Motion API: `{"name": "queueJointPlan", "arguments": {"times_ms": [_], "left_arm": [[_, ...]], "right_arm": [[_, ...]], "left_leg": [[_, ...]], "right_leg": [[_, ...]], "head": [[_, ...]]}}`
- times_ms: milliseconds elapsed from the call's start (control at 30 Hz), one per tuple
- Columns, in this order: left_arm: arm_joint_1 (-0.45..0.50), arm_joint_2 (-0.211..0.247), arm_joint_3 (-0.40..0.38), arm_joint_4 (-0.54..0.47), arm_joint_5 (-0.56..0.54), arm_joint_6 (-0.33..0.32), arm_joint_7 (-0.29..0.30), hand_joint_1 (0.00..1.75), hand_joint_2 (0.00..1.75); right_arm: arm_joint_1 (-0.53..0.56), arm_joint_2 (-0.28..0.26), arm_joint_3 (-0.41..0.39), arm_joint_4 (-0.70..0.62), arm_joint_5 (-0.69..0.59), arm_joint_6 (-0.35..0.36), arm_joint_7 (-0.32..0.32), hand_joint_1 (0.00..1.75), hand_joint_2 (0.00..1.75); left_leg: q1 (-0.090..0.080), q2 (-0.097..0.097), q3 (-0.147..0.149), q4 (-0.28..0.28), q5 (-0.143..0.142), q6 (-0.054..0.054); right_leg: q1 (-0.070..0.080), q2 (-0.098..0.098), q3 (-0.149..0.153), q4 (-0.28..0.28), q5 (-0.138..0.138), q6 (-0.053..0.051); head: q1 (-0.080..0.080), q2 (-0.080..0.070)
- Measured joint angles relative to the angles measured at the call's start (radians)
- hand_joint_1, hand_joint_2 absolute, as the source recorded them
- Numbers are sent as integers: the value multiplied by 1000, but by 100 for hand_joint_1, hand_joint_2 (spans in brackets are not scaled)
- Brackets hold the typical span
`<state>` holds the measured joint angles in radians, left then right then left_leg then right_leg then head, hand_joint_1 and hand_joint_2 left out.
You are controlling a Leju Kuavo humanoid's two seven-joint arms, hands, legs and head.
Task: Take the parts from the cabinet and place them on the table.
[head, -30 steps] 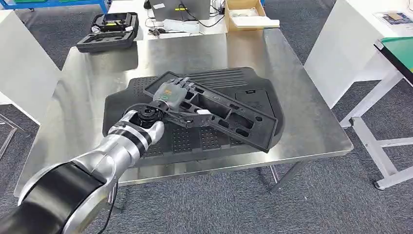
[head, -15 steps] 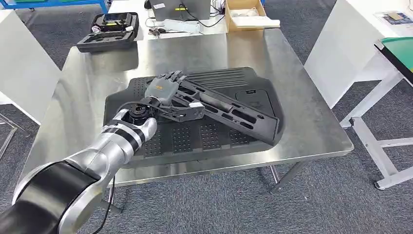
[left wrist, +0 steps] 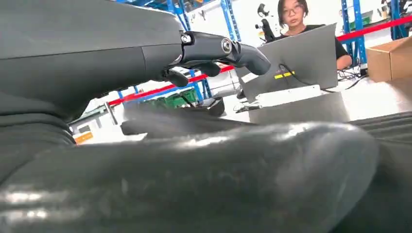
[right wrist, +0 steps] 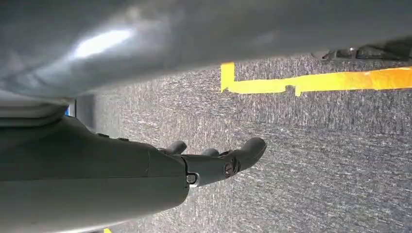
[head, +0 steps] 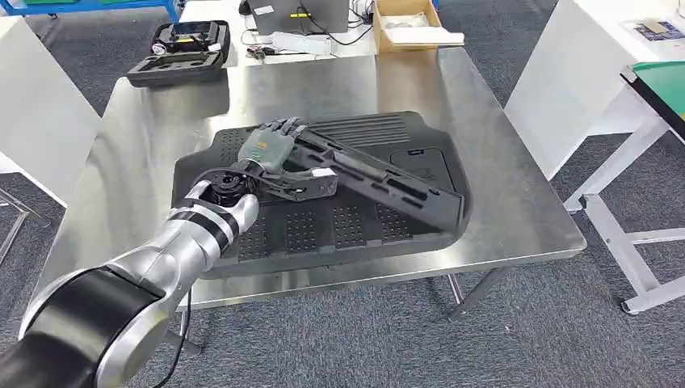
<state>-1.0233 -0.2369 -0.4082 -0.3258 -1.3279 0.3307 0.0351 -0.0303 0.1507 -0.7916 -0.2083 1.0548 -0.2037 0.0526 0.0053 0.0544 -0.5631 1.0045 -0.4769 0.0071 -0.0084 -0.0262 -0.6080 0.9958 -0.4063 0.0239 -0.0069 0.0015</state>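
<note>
A long black plastic part [head: 388, 182] lies slantwise on a wide black ribbed panel [head: 323, 230] on the steel table [head: 501, 162], its right end down on the panel. My left hand [head: 271, 149] is at the part's left end, palm against it. The fingers [left wrist: 218, 48] stretch out past the part's far edge, and the left wrist view shows a gap under them. My right hand [right wrist: 214, 162] hangs over grey carpet, fingers straight and holding nothing.
At the table's far edge are an open black case [head: 182, 48], a grey laptop [head: 299, 16] and a cardboard box [head: 404, 20]. A person [left wrist: 296, 14] sits behind the laptop. A white table [head: 582, 65] stands to the right. Yellow tape [right wrist: 311, 82] marks the floor.
The long part has tipped from face-up onto its edge and sunk onto the panel. My left hand's fingers went from curled over it to stretched out. My arm has hardly moved in the last half second, but the long part is still tipping.
</note>
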Motion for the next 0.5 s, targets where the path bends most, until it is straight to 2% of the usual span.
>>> {"name": "queueJointPlan", "arguments": {"times_ms": [500], "left_arm": [[0, 0, 0, 0, -3, -8, 4, 0, 0]], "right_arm": [[0, 0, 0, 0, 0, -1, 0, 0, 0]], "left_leg": [[0, 0, 0, 0, 0, 0]], "right_leg": [[0, 0, 0, 0, 0, 0]], "head": [[0, 0]]}}
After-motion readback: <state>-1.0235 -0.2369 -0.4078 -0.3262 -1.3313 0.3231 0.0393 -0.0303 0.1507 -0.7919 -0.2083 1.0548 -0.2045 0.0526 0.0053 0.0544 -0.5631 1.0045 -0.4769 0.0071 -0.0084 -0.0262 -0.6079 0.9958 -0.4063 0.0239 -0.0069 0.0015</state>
